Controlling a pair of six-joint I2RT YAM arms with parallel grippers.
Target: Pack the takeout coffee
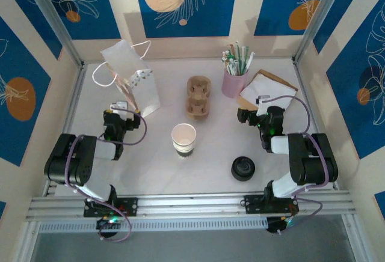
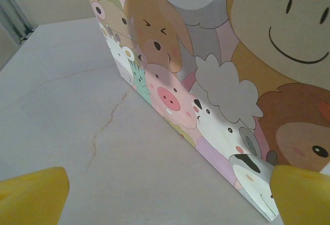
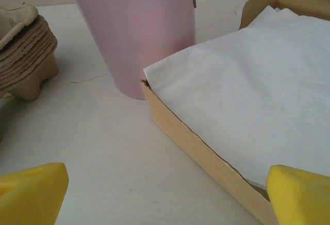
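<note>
Table (image 2: 62, 132) matt, pale, faintly veined like stone; bag (image 2: 206, 80) glossy printed paper; cup carrier (image 3: 26, 54) rough moulded pulp; pink cup (image 3: 139, 34) smooth, matt; napkins (image 3: 258, 80) soft white paper in a plain brown cardboard tray (image 3: 196, 147); coffee cup (image 1: 183, 137) paper; lid (image 1: 243, 168) black plastic.

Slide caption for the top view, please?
Unlidded coffee cup and black lid apart on table, gift bag at back left.

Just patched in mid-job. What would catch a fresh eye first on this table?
The open white cup stands mid-table, with the black lid lying apart from it, nearer the right arm. A cartoon-animal gift bag stands at back left, just ahead of the open left gripper; the open right gripper faces the pink straw cup and napkin box.
</note>
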